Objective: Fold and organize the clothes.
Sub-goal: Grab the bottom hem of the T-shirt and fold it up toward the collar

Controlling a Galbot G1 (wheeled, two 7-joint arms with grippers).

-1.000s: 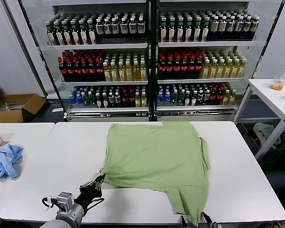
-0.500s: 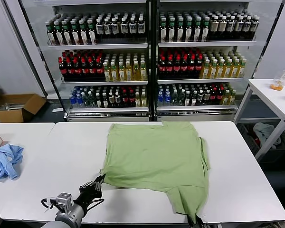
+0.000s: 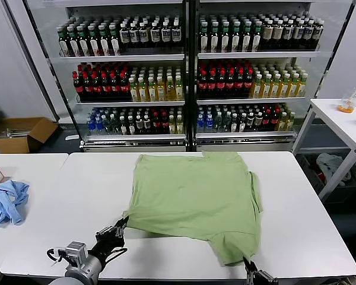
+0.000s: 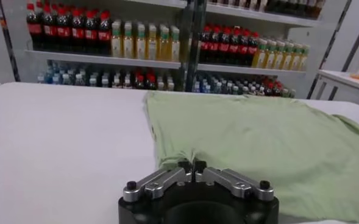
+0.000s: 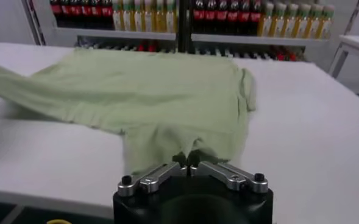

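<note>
The right gripper (image 5: 190,163) has its jaws pinched tight on the near, right-hand corner of the shirt (image 3: 196,199), the fabric puckering up between the tips; it sits at the near edge of the surface (image 3: 302,237), where the hanging tail of the cloth is easiest to catch. The left gripper (image 4: 191,165) likewise has its jaws closed on the near left corner, where the cloth bunches into a small ridge. With both near corners held, the garment seems set up to be lifted and carried over toward its far edge as a fold. The shirt itself lies spread flat, plain side up, in the middle of the surface in front of the drinks cooler (image 3: 190,71). A second ago the right jaws stood open around the dangling tail; now they are clamped, and that tail is drawn up onto the surface.
</note>
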